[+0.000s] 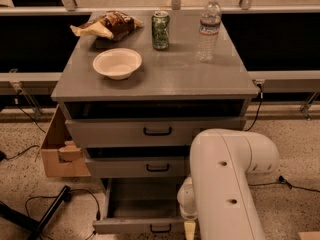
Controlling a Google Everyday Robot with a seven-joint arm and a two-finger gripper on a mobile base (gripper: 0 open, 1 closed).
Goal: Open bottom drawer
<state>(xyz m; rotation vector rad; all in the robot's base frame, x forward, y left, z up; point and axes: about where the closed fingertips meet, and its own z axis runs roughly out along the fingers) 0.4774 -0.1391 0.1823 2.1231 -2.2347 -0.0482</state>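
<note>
The bottom drawer [131, 226] of the grey cabinet [150, 86] stands pulled well out, and its plain grey tray [142, 199] shows inside. Its small black bar handle [161, 229] sits at the front edge. My white arm [225, 184] comes in from the lower right and covers the drawer's right side. My gripper [189, 228] is low at the drawer front, just right of the handle, mostly hidden behind the arm.
The top drawer [157, 131] and middle drawer [157, 167] stick out slightly. On the cabinet top are a bowl [117, 63], a snack bag [107, 25], a green can [160, 30] and a water bottle [207, 29]. A cardboard box [60, 151] and cables [45, 204] lie at the left.
</note>
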